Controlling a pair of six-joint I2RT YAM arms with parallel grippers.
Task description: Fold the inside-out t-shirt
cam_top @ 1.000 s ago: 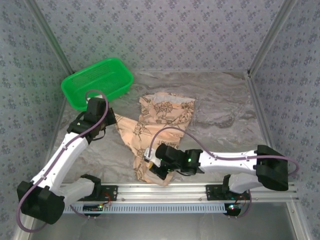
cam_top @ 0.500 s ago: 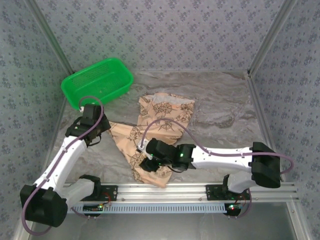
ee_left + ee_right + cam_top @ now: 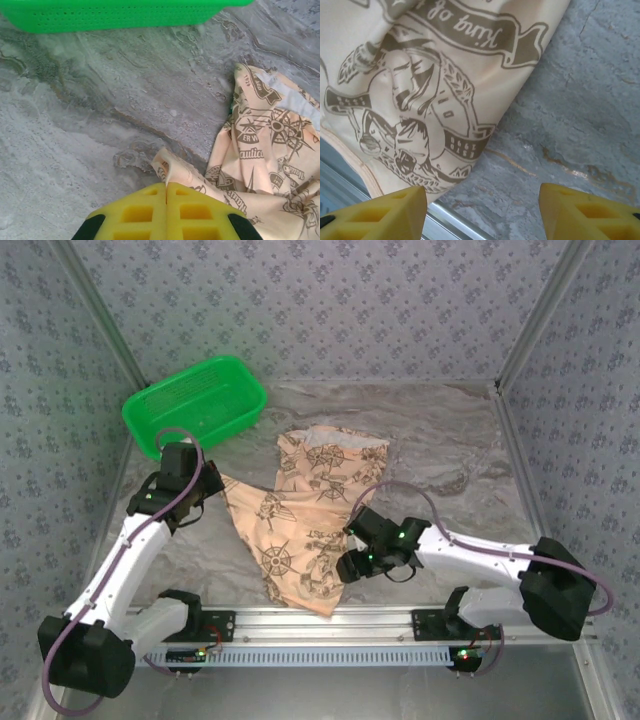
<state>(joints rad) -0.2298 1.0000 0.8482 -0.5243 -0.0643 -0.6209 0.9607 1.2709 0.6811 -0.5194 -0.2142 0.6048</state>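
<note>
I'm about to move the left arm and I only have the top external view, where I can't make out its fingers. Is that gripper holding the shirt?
Observer: Yes. In the left wrist view the left gripper is shut, with a raised fold of the t-shirt pinched between its fingers.
Operator: And the right one?
Observer: The right gripper is open with nothing in it; bare table lies under the gap.
Operator: Where is the cloth from there?
Observer: Its printed edge lies just ahead of one finger, off to the side of the gap.
</note>
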